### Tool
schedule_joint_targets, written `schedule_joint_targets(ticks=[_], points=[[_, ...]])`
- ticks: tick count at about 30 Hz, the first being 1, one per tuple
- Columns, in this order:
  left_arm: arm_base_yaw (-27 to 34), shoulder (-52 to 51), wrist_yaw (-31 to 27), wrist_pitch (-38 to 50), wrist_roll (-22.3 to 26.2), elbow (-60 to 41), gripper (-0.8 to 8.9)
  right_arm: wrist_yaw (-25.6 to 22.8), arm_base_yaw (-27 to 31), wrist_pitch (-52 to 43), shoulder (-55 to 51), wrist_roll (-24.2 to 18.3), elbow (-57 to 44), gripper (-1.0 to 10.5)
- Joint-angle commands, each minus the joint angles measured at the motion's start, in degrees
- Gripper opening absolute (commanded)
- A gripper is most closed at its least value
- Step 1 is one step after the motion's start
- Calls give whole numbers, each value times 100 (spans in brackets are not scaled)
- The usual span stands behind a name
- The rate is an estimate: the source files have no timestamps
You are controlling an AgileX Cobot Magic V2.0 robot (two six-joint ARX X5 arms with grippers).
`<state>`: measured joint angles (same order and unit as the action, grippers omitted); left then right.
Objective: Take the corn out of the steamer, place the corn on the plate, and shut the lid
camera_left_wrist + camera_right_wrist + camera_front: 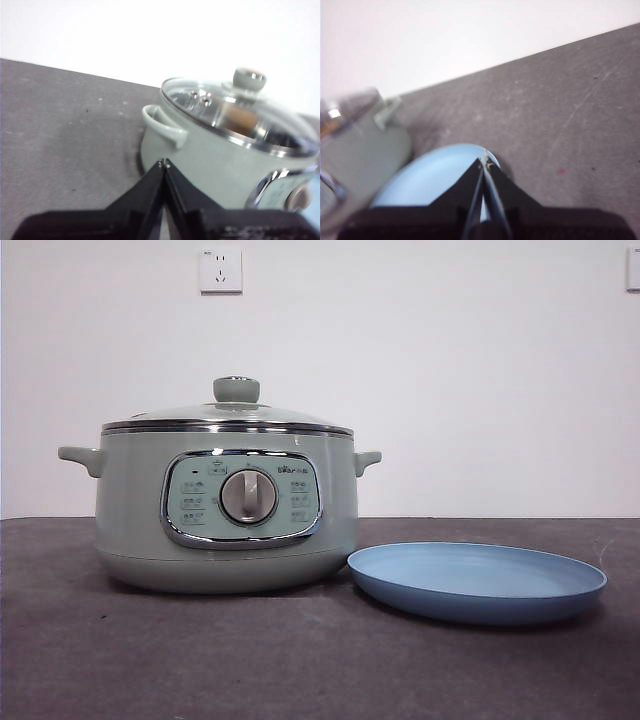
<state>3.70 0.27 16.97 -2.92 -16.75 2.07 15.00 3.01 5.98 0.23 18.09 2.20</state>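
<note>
The sage-green steamer stands left of centre in the front view, with the glass lid seated on it. Through the glass in the left wrist view a yellow-orange shape, the corn, shows inside the steamer under the lid. The light-blue plate lies empty to the steamer's right. My left gripper is shut with nothing in it, hovering near the steamer's side handle. My right gripper is shut and empty, short of the plate. Neither arm shows in the front view.
The dark grey table runs to a white wall with a socket. The steamer's control panel and silver dial face the front camera. Bare tabletop stretches beyond the plate.
</note>
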Motion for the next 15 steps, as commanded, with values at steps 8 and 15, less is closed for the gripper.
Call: schedule_joint_targets(ticks=[8, 15], points=[[4, 203, 271, -616, -446, 1397, -8, 426, -13, -72, 785, 400, 1537, -11], [4, 1023, 721, -1349, -175, 2505, -8, 1700, -13, 774, 2437, -313, 3147, -11]])
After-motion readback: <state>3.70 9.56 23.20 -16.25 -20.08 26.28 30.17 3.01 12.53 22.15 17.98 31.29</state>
